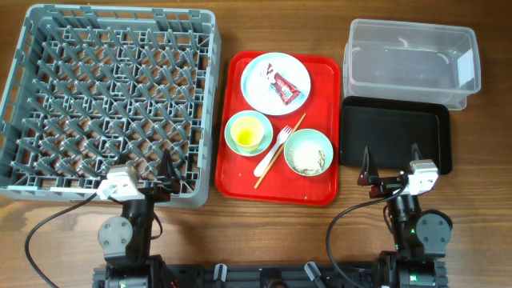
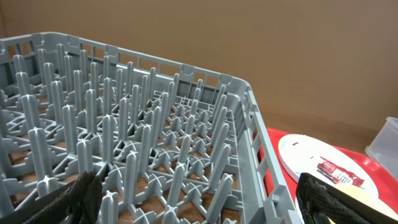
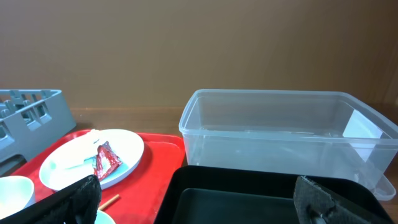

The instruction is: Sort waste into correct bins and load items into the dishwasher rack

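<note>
Spread wide and holding nothing at the left gripper (image 2: 198,186), poised over the near right corner of the dishwasher rack (image 1: 48,186), pegs bare. Likewise parted and empty at the right gripper (image 1: 391,166), hanging over the near edge of the black tray (image 1: 396,132), with the clear tub (image 1: 352,56) just behind. Between the two, on the red serving tray (image 1: 240,186): wrapper (image 1: 286,88) lying on the white plate (image 1: 256,80); pale green bowl (image 1: 230,132) in front; second bowl (image 1: 290,152) beside it, rice scraps (image 1: 308,160) inside; fork (image 1: 266,162) and chopstick (image 1: 294,132) lying together between the bowls, apparently touching. No sorting or loading done yet, by the look of it.

Likely to go wrong from here:
- Pinching the flat wrapper against the glossy plate and dragging the plate along.
- Tipping the scrap bowl short of its bin and scattering rice.
- Going for the fork and flicking the chopstick off the tray.
- Lowering a bowl onto upright pegs instead of between them.
</note>
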